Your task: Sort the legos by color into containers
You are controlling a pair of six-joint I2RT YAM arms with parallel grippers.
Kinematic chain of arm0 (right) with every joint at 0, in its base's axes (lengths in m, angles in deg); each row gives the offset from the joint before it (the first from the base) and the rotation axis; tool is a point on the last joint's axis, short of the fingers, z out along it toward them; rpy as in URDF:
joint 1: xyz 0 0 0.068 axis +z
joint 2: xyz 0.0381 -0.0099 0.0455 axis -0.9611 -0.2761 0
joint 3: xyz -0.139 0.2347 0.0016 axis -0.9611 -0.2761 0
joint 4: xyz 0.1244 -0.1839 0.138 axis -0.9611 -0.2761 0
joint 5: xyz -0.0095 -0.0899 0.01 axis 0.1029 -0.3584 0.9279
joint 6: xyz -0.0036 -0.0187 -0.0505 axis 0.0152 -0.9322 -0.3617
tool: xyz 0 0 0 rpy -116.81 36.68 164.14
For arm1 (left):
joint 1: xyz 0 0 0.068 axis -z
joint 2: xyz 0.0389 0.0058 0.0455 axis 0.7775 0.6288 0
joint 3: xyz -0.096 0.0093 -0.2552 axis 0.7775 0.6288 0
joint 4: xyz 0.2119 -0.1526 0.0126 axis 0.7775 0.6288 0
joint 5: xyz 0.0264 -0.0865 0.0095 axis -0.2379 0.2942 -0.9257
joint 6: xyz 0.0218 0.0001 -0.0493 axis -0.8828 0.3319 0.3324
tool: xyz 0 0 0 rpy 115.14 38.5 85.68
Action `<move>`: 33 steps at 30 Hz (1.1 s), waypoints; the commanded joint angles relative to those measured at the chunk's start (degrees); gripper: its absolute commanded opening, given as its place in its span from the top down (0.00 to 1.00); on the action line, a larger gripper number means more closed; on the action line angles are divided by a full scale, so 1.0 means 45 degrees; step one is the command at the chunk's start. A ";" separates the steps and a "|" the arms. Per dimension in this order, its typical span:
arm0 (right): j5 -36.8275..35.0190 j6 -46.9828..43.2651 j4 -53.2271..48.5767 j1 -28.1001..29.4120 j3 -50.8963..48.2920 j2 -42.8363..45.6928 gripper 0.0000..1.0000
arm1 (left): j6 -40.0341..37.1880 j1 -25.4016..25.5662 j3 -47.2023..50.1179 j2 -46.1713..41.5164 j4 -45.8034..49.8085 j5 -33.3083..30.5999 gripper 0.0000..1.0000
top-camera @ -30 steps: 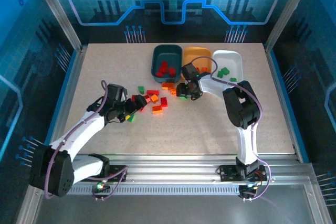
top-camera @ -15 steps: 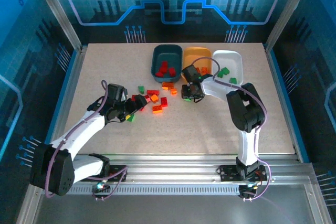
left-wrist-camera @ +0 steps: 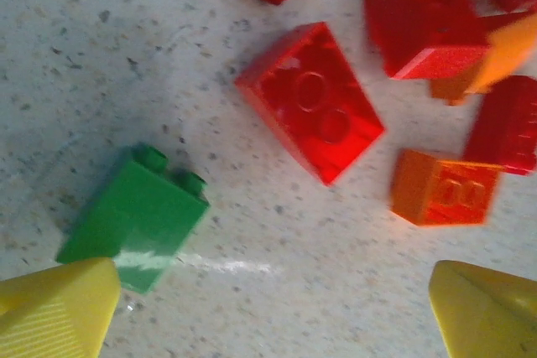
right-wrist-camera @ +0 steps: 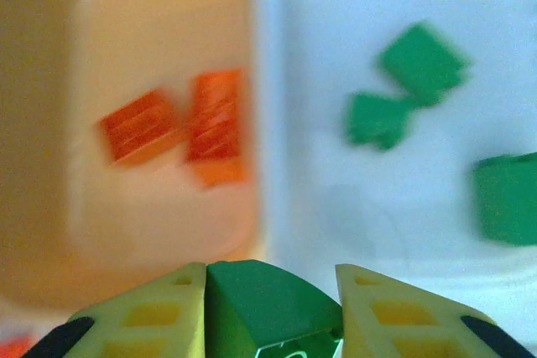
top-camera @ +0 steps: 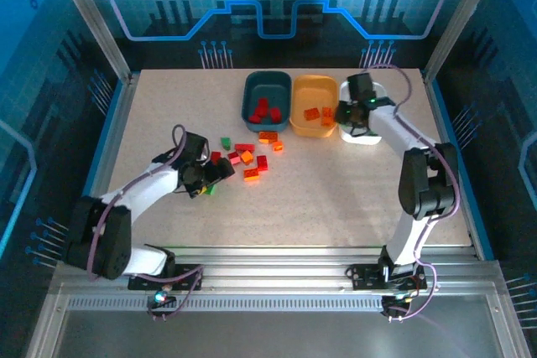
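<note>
Because the right gripper (right-wrist-camera: 273, 316) is pinching a green brick (right-wrist-camera: 273, 295) between its pale yellow fingers right over the seam between the orange tray (right-wrist-camera: 42, 123) and the white tray (right-wrist-camera: 336, 199), you are at the drop step of a green delivery. To my eye the next move calls for a small shift to the right, so the brick clears the orange rim, and only then a release. Three green pieces (right-wrist-camera: 419, 60) already lie in the white tray and two orange ones (right-wrist-camera: 218, 115) in the orange tray. Both trays look smooth, shallow and round-cornered. In the top view they sit at the far side of the table, with the dark teal tray (top-camera: 252, 90) to their left holding red bricks.

Your left gripper (left-wrist-camera: 273, 316) hangs low over the speckled, matte table (left-wrist-camera: 84, 56), fingers spread wide and holding nothing. A loose green brick (left-wrist-camera: 134, 224) lies just beside its left fingertip, a glossy red brick (left-wrist-camera: 310, 102) with round studs lies farther off between the fingers, and an orange brick (left-wrist-camera: 443, 189) sits nearer the right one. These are hard, slick, sharp-edged pieces lying askew, so square the fingers to flat sides before closing.
</note>
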 commanded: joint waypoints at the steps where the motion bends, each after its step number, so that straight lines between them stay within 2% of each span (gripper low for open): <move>1: 0.0766 -0.0191 -0.0550 -0.1094 0.0728 -0.0882 0.64 | -0.0970 0.0201 -0.0901 0.0901 0.0899 -0.1122 0.07; 6: 0.1518 -0.0380 -0.1109 -0.1925 0.1968 -0.1851 0.58 | -0.1292 0.0775 -0.1518 0.1423 0.1712 -0.2642 0.09; 9: 0.1633 -0.0399 -0.1333 -0.2046 0.2363 -0.2121 0.38 | -0.1441 0.1098 -0.1699 0.1020 0.1941 -0.2935 0.09; 11: 0.1541 -0.0341 -0.1277 -0.2049 0.2255 -0.1919 0.32 | -0.1640 0.1251 -0.1942 0.0841 0.2402 -0.3569 0.08; 13: 0.1597 -0.0243 -0.0939 -0.2049 0.1683 -0.1328 0.31 | -0.1874 0.1220 -0.2025 0.0862 0.2651 -0.4172 0.05; 18: 0.1953 0.0256 0.0311 -0.1989 -0.0978 0.1158 0.29 | -0.1806 0.1098 -0.1971 0.1427 0.2397 -0.4013 0.04; 22: 0.2510 0.0481 0.1016 -0.1722 -0.3430 0.3435 0.28 | -0.1916 0.1078 -0.2084 0.2417 0.2337 -0.3985 0.08; 27: 0.3032 0.0571 0.0960 -0.1227 -0.5310 0.5434 0.27 | -0.2023 0.1078 -0.1871 0.2722 0.2036 -0.4279 0.12; 29: 0.3099 0.0501 0.0794 -0.1035 -0.5703 0.5954 0.27 | -0.2126 0.1078 -0.1852 0.2962 0.1947 -0.4423 0.16; 33: 0.3121 0.0326 0.0468 -0.0919 -0.6140 0.6654 0.27 | -0.2209 0.1088 -0.1938 0.3345 0.1871 -0.4132 0.30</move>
